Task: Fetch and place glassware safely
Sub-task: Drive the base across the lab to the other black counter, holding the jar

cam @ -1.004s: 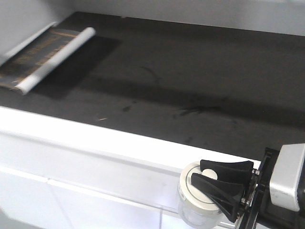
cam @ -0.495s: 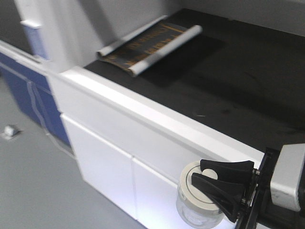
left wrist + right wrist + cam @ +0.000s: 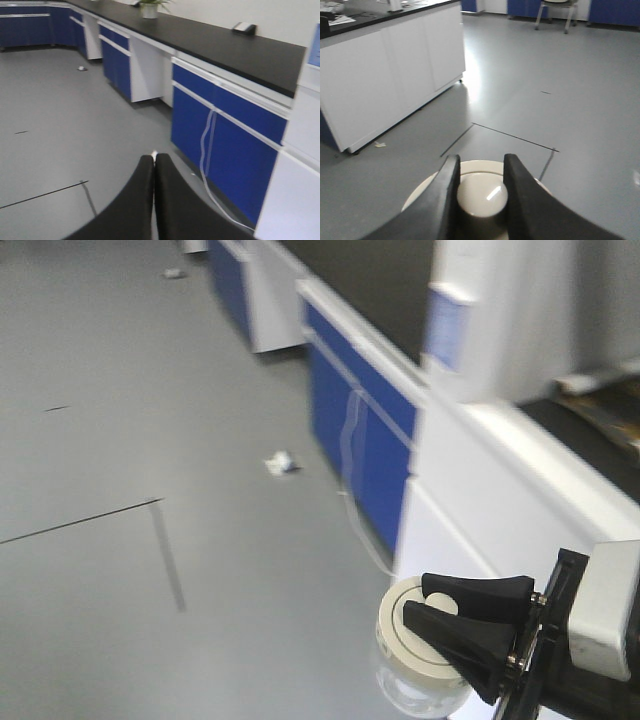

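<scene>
Front-facing view: 1 jar (image 3: pixel 404 658) clamped in right tool (image 3: pixel 416 601); left wrist: left tool (image 3: pixel 154 161) closed.

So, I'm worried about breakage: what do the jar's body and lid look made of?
Jar body: looks like clear glass, see-through and glossy. Lid: opaque cream, smooth, with a bright highlight on its knob. It is probably ceramic or plastic, but the pictures don't show which.

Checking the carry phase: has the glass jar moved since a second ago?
Yes. Held in the fingers of the right gripper, the jar has swung away from the white counter, now up-right of it, out over grey floor.
</scene>
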Controlling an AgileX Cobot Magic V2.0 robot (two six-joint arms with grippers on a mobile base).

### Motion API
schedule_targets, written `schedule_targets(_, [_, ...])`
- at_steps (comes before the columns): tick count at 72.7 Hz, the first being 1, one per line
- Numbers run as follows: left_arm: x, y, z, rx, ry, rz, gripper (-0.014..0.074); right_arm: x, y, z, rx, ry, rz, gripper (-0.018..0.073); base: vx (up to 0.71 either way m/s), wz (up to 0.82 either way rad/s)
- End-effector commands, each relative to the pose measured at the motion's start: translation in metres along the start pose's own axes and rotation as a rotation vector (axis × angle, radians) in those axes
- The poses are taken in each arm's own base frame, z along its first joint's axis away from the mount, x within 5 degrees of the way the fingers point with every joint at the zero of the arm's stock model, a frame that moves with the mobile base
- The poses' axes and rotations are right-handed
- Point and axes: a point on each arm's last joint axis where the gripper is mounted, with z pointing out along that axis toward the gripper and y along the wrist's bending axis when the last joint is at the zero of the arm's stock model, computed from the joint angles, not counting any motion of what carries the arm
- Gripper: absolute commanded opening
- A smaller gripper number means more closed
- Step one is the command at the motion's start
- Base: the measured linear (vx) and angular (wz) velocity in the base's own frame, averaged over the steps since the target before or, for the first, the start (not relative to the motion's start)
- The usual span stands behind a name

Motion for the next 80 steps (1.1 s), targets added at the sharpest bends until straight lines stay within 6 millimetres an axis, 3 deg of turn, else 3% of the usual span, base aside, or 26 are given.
schedule_targets(1, [-0.0139, -0.0025, -0.0020, 0.025, -0.084, -0.005, -0.0007, -0.0147, 0.0023, -0.0009, -0.029, -0.072, 0.007, -0.0001, 0.10, 1.14])
schedule_targets(18, [-0.0139, -0.0025, -0.0020, 0.025, -0.084, -0.005, -0.0007, -0.0147, 0.0023, -0.0009, -0.029, -0.072, 0.007, -0.0001, 0.11, 1.04])
schedule_targets(34, [-0.0139, -0.0025, -0.0020, 0.025, -0.084, -0.005, -0.0007, -0.0147, 0.0023, -0.0009, -0.029, -0.072, 0.007, -0.0001, 0.16, 0.56])
schedule_targets(80, [-0.0139, -0.0025, -0.0020, 0.025, -0.084, -0.005, -0.0007, -0.0147, 0.0023, -0.0009, -0.029, -0.072, 0.007, -0.0001, 0.37, 0.05])
